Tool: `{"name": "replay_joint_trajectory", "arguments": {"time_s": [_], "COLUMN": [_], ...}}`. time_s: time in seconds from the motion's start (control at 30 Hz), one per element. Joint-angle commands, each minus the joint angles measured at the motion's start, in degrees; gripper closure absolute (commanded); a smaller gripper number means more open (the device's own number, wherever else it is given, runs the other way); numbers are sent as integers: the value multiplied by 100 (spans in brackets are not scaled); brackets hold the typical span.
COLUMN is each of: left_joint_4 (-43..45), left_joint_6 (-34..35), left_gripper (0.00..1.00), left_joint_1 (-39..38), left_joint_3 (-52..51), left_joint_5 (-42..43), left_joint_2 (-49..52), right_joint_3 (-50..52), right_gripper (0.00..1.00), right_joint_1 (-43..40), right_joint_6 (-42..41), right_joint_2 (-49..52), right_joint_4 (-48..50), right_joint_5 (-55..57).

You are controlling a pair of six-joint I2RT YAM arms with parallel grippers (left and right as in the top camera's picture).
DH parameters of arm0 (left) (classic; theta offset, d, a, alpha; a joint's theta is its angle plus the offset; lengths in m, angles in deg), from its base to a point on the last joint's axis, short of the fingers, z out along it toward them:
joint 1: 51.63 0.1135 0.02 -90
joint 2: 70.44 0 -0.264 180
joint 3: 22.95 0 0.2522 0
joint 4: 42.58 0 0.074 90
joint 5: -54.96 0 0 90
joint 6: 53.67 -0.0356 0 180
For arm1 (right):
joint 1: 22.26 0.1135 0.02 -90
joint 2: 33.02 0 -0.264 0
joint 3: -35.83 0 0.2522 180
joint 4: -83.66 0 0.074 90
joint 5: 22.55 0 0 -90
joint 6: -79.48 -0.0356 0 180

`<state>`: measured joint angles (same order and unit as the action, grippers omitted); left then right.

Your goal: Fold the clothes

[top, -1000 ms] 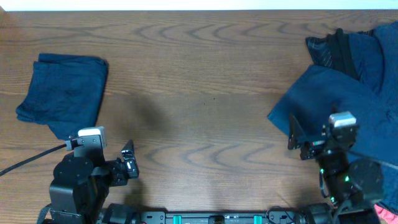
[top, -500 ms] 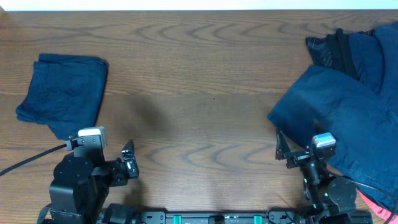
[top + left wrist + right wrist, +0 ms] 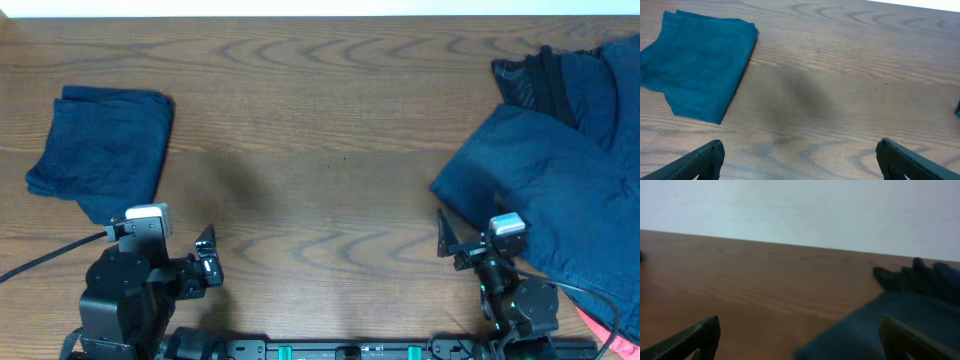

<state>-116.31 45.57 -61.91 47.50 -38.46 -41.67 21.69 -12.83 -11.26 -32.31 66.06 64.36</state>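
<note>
A folded dark navy garment point(image 3: 100, 150) lies at the table's left; it also shows in the left wrist view point(image 3: 695, 67). A heap of unfolded navy clothes point(image 3: 560, 170) covers the right side; it also shows in the right wrist view point(image 3: 900, 315). My left gripper point(image 3: 205, 262) is open and empty near the front edge, right of and below the folded garment; its fingers show in its wrist view point(image 3: 800, 162). My right gripper point(image 3: 462, 243) is open and empty at the heap's front left edge; its fingers show in its wrist view point(image 3: 800, 337).
The wooden table point(image 3: 320, 150) stretches between the two garments. A black cable point(image 3: 45, 255) runs from the left arm to the left edge. A bit of red point(image 3: 600, 325) shows at the front right corner under the heap.
My right arm has drawn back toward the front edge and to the left, still partly over the heap. The left arm and both garments have not moved.
</note>
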Motion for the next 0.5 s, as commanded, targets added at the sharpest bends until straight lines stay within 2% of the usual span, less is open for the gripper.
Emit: {"name": "replay_joint_trajectory", "arguments": {"time_s": [0.0, 0.2, 0.47], "left_joint_4": [-2, -2, -2], "left_joint_6": [92, 92, 92], "left_gripper": [2, 2, 2], "left_joint_1": [7, 7, 7], "left_joint_3": [-37, -37, -37], "left_joint_5": [-68, -68, -68], "left_joint_2": [26, 26, 26], "right_joint_3": [7, 7, 7], "right_gripper": [1, 1, 1], "right_joint_1": [-308, -813, -868], "right_joint_6": [125, 125, 398], "right_joint_2": [-39, -39, -39], "right_joint_4": [-31, -44, -76], "right_joint_5": [26, 212, 286]}}
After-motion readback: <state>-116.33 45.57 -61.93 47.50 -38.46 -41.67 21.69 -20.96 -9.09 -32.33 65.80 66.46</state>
